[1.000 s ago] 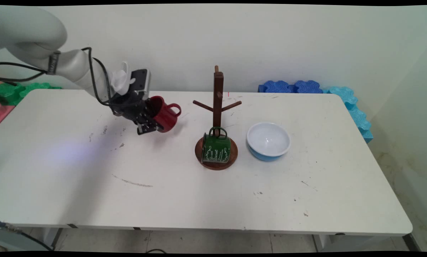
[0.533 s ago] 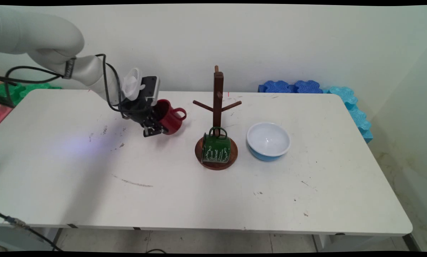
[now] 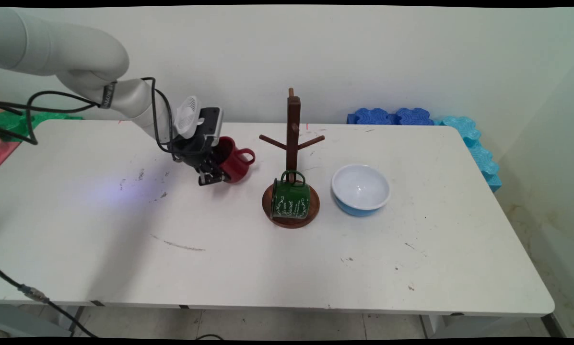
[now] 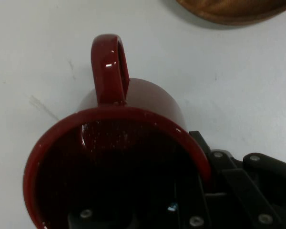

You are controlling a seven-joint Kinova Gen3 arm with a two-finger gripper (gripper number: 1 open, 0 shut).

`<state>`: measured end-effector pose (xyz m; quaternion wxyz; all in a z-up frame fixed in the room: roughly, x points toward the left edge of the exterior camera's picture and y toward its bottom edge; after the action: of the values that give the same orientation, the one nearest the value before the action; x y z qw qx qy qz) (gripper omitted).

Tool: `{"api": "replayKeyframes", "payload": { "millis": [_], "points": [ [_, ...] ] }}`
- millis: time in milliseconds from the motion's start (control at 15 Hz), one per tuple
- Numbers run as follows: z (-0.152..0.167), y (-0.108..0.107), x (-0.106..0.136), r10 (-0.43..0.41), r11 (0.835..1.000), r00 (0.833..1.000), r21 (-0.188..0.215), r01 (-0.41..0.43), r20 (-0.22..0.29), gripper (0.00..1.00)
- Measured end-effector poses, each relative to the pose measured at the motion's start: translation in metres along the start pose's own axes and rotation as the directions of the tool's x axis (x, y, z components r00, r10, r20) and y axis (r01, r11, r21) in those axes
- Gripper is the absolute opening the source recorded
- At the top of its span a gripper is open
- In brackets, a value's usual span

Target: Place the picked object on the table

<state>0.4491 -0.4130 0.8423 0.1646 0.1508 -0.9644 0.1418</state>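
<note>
My black gripper (image 3: 213,172) is shut on the rim of a red mug (image 3: 235,163), held tilted above the table with its handle pointing right toward a wooden mug tree (image 3: 293,139). In the hand view the red mug (image 4: 128,143) fills the frame, mouth toward the camera and handle up, with one finger inside the rim and the other outside it. A green mug (image 3: 290,199) with white lettering hangs sideways on the tree's lowest peg, over its round base (image 3: 314,211). A corner of that wooden base (image 4: 229,12) shows at the top of the hand view.
A white bowl with a blue outside (image 3: 361,189) stands just right of the tree. Blue foam blocks (image 3: 394,116) lie at the table's far right edge, green and red ones (image 3: 8,127) at the far left. Black cables hang from the arm.
The arm has carried the red mug to the right, closer to the mug tree, keeping it tilted. The green mug, tree and bowl have not moved.
</note>
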Motion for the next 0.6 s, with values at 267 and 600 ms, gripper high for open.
{"api": "replayKeyframes", "payload": {
  "millis": [267,600],
  "points": [
    [0.008,-0.003,0.002,0.008,1.000,1.000,-0.007,-0.008,0.008,0.00],
    [0.013,-0.005,0.003,0.015,1.000,1.000,-0.011,-0.015,0.013,0.00]
  ]
}}
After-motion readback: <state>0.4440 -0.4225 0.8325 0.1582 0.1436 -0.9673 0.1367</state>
